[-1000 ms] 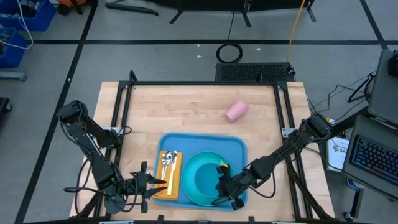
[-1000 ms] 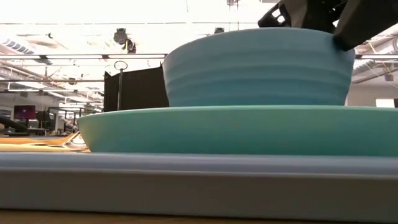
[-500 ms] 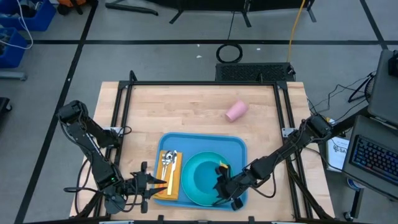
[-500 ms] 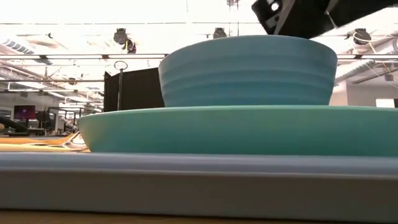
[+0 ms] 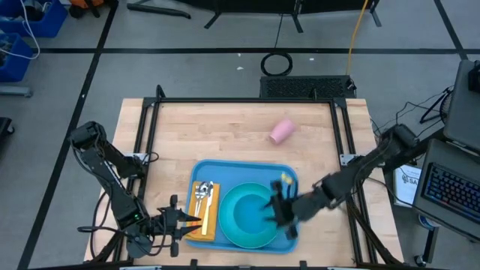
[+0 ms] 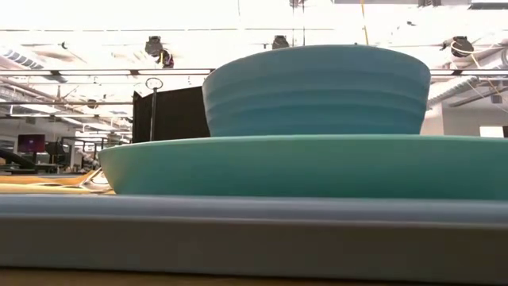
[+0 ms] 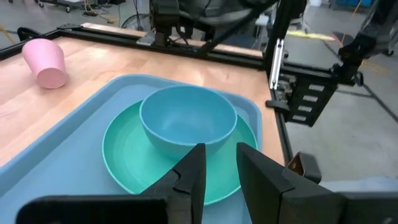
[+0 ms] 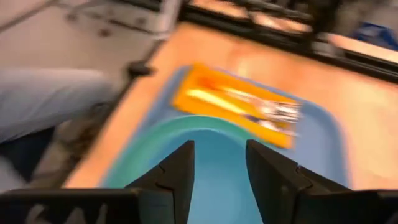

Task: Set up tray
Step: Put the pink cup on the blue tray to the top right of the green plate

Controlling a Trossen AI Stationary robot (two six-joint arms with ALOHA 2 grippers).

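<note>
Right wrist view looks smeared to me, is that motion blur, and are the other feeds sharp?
Right wrist view: yes, the napkin and tray are streaked by motion. Left wrist view: sharp on the bowl and pink cup. Low view: ceiling lights glare bright behind the bowl.

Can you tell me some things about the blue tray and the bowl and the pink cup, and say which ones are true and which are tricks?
1. The light-blue bowl sits on the round turquoise plate. True.
2. The pink plastic cup stands on the large light-blue rectangular plastic tray. False: it lies on its side on the wooden table, off the tray.
3. The yellow-orange napkin with metal cutlery on it lies on the tray, beside the plate. True.
4. The right gripper holds the bowl. False: its jaws are open and empty, above the bowl's right edge.
5. The left gripper grips the pink cup. False: it is at the napkin's near end, far from the cup.
</note>
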